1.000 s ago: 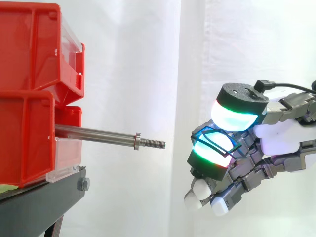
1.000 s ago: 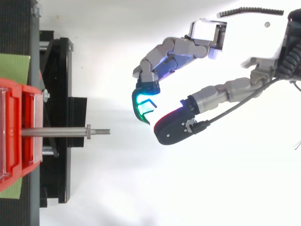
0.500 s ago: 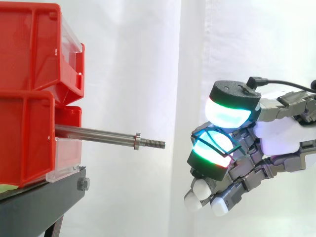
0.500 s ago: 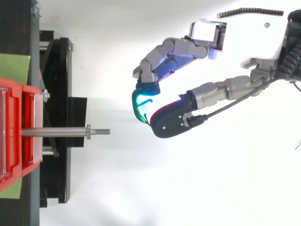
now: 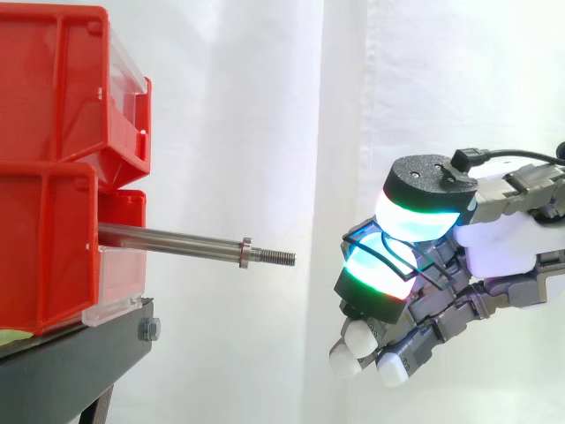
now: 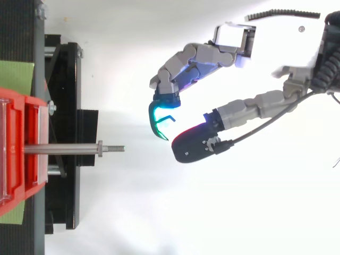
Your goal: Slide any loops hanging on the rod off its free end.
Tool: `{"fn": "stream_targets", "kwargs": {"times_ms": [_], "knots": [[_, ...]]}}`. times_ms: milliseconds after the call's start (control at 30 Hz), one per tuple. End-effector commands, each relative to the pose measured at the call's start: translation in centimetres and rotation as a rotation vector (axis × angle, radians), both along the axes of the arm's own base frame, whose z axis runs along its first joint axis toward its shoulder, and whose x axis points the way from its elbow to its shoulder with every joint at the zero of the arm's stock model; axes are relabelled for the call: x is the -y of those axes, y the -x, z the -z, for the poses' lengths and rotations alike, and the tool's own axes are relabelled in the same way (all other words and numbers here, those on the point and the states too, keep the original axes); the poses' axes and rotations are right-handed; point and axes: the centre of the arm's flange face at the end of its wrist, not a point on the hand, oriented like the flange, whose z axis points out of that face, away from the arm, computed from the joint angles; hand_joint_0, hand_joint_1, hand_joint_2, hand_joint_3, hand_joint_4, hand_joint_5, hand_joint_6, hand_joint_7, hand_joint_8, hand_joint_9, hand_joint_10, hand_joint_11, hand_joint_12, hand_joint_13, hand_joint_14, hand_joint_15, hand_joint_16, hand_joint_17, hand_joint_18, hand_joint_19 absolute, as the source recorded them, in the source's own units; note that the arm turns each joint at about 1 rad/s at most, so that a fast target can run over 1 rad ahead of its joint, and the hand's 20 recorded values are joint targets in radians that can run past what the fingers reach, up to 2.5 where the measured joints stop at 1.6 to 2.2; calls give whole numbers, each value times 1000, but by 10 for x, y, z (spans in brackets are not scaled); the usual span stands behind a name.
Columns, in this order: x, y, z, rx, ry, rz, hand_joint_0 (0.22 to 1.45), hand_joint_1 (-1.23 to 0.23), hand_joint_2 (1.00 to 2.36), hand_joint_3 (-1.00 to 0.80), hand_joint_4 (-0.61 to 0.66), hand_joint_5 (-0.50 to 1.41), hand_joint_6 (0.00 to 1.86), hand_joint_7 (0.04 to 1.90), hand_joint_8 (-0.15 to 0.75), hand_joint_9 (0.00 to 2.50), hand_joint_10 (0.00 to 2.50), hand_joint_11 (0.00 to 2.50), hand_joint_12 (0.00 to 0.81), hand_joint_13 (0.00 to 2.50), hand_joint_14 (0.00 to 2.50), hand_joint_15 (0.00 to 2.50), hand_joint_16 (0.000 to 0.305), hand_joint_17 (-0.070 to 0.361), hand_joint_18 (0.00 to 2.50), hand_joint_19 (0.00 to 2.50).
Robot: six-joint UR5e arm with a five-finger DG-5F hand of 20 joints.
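Hand (image 5: 505, 249) beyond rod (image 5: 168, 237) (loop (image 5: 386, 250) pinched)

Ahead of the fingers (image 5: 378, 284), loop (image 5: 388, 254) pinched in them, it's open air right up to the threaded tip of the rod (image 5: 168, 238). Beyond that, 2 red bins (image 5: 53, 97) and the black stand (image 5: 79, 362) block everything.

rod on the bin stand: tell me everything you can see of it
The rod is a bare, silvery round metal bar sticking out roughly level from the lower red bin. Near its free end sits a small collar, then a thinner threaded tip. Nothing hangs on it. Only the bin touches it, at its root; the robot hand is past the free end, apart from it.
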Motion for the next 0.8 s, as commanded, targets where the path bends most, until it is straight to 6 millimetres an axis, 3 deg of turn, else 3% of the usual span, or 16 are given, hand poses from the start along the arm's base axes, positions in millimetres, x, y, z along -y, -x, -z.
{"fn": "stream_targets", "kwargs": {"times_ms": [0,333,567,767], "knots": [[0,0,0,0,0,1,574,-794,1015,-291,132,-153,900,979,264,658,16,422,331,451,8,203,47,106,468,337],[0,0,-1,0,-2,0,570,-726,1007,-409,149,-145,894,998,260,671,16,427,328,463,7,201,47,106,484,327],[0,0,-1,2,-5,0,522,-514,1000,-500,153,-138,892,977,271,688,16,425,336,464,8,204,48,109,474,330],[0,0,-1,2,-5,0,553,-515,1006,-420,145,-133,884,1002,268,694,16,418,327,456,8,204,46,104,450,338]]}}
